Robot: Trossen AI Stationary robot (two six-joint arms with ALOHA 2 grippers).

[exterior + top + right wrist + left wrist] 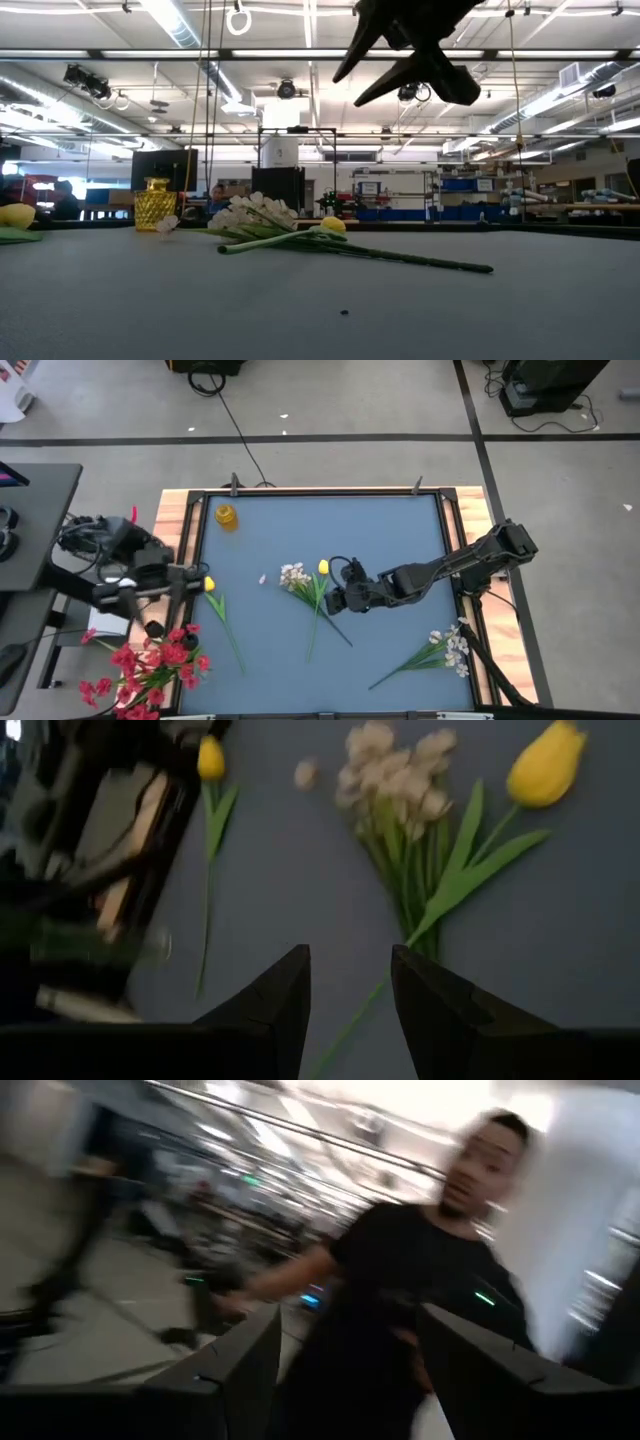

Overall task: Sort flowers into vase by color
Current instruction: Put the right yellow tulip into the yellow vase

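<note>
A yellow vase [227, 517] [155, 205] stands at the far left of the blue mat. A white sprig [295, 576] [392, 780] and a yellow tulip [323, 567] [545, 765] lie at the mat's middle with their stems crossed. My right gripper [335, 597] [350, 990] hovers open above those stems, raised clear of the table [410, 60]. Another yellow tulip [209, 584] lies at the left, and white sprigs [448, 650] lie at the near right. Red flowers [150, 665] bunch at the near left corner. My left gripper [150, 600] [350, 1370] is open beside them, its fingers holding nothing.
A wooden frame [180, 530] borders the mat. A loose white blossom [263, 578] lies left of the white sprig. In the left wrist view a person in a black shirt [400, 1280] stands in the room beyond the table. The mat's far right part holds no flowers.
</note>
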